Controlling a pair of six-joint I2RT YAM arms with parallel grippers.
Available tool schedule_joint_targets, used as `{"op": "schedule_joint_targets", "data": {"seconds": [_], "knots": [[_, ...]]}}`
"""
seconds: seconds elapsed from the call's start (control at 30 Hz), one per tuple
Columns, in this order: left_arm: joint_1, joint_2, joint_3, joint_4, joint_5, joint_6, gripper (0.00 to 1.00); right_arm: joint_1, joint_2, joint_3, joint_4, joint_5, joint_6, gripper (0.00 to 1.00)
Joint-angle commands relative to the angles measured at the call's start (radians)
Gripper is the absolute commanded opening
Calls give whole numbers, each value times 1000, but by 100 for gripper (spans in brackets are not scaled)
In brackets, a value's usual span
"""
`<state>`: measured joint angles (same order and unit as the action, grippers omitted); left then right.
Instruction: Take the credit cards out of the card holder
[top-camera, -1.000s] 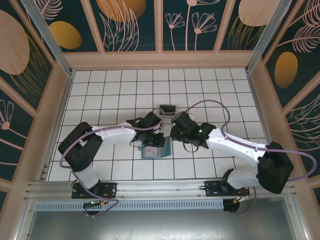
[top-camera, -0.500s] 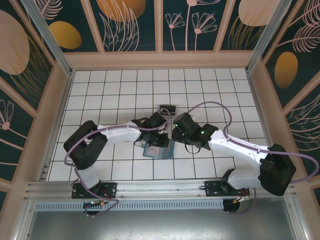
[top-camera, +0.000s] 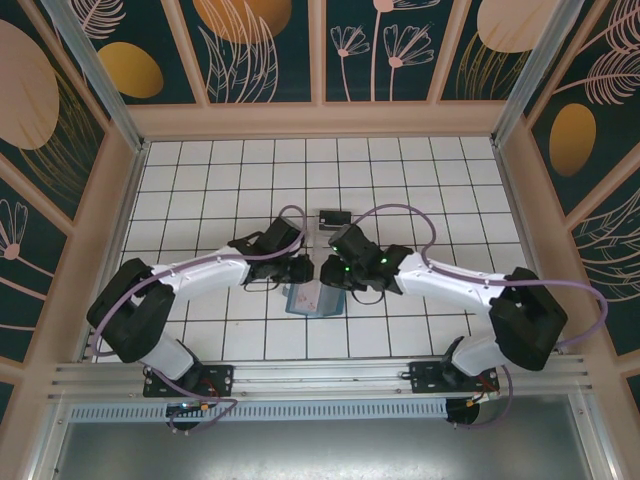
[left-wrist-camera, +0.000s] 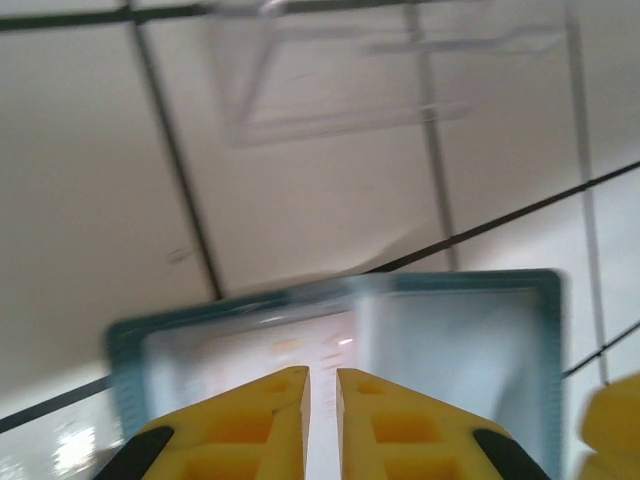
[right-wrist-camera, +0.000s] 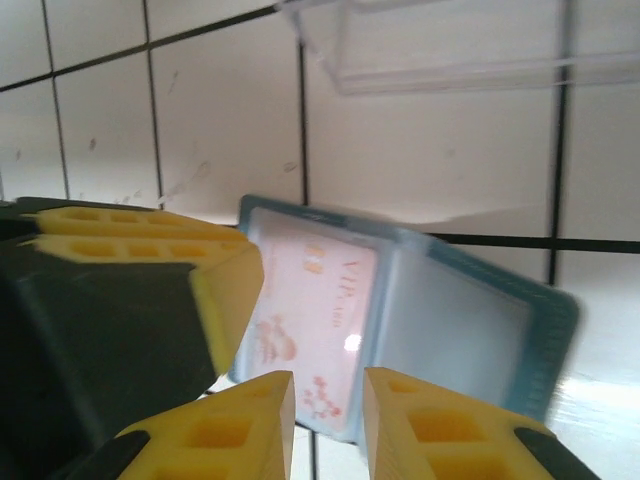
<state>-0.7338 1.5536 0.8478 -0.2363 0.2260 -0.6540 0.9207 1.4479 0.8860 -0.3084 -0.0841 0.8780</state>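
The card holder (top-camera: 312, 299) lies open on the tiles, teal rim and pale grey-blue lining (right-wrist-camera: 455, 325). A pale pink credit card (right-wrist-camera: 310, 315) sits in its left half, faint in the left wrist view (left-wrist-camera: 290, 350). A blackish credit card (top-camera: 336, 216) lies in the clear tray further back. My left gripper (left-wrist-camera: 322, 385) hovers over the holder's far edge, its jaws a narrow slit apart with nothing between them. My right gripper (right-wrist-camera: 328, 400) hangs over the holder's far end, jaws a little apart and empty. The two grippers (top-camera: 305, 270) (top-camera: 326, 272) almost touch above the holder.
The clear plastic tray (left-wrist-camera: 340, 80) (right-wrist-camera: 450, 50) stands one tile beyond the holder. The left gripper's yellow fingers (right-wrist-camera: 150, 255) crowd the left side of the right wrist view. White tiled floor (top-camera: 200, 190) spreads all round, walled by a wooden frame (top-camera: 320, 120).
The left arm's elbow has swung out to the left and its gripper has drawn back a little. The right gripper has shifted left, up against the left one. The holder has stayed put.
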Motion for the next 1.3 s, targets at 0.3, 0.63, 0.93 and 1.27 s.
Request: {"op": "schedule_joint_targets", "data": {"seconds": [0.3, 0.63, 0.93, 1.27], "knots": [[30, -75, -156, 53, 24, 15, 16, 3, 179, 28, 65, -101, 11, 26], [30, -155, -260, 72, 31, -22, 16, -20, 212, -41, 197, -148, 2, 27], [29, -191, -241, 122, 50, -88, 19, -20, 203, -45, 188, -171, -47, 25], [29, -147, -244, 137, 66, -88, 24, -23, 225, -28, 163, -197, -119, 24]]}}
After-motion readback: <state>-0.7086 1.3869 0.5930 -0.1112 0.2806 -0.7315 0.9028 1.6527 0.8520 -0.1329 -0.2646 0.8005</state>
